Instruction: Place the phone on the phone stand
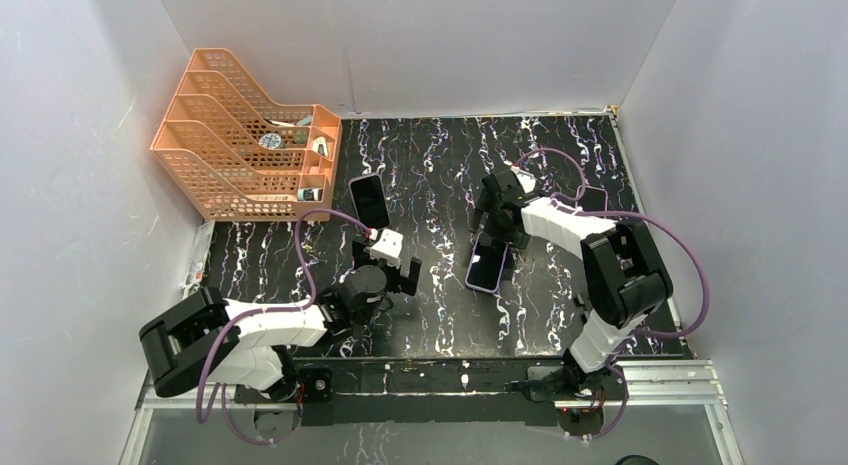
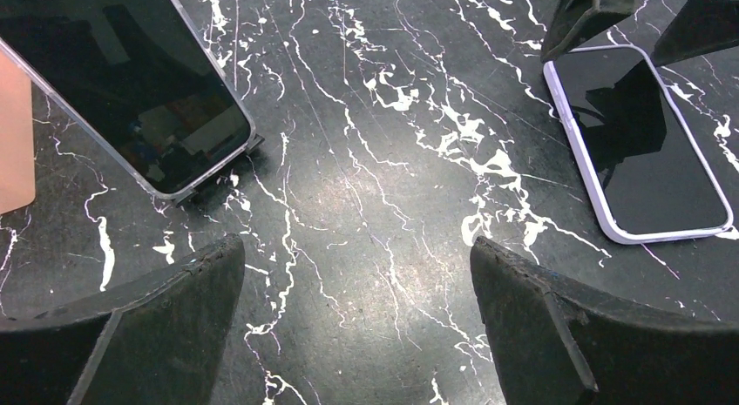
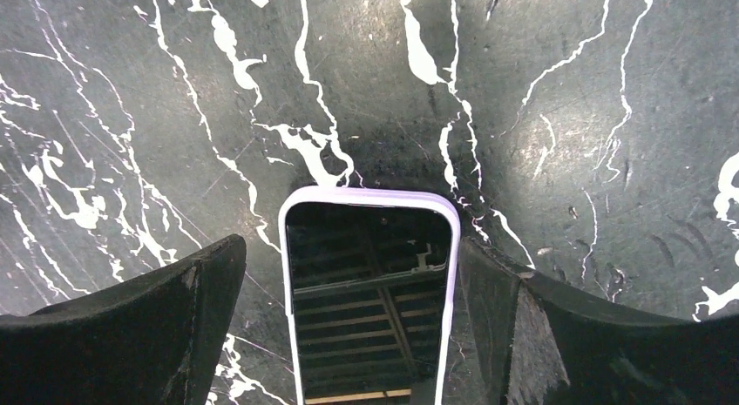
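Nearest, the left gripper (image 2: 355,244) hangs wide open above the black white-veined marble tabletop (image 2: 375,161), holding nothing. Further out, the right gripper (image 3: 350,241), fingers spread too, flanks the lilac-cased black-screened phone (image 3: 370,300) lying flat right of centre. Best bet: close squarely on its long edges, then lift level.

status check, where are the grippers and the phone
Left gripper open, empty. Right gripper open, jaws either side of the lilac-cased black phone, not closed. Phone flat on black marbled table, not yet lifted. Nothing blocking the grasp.
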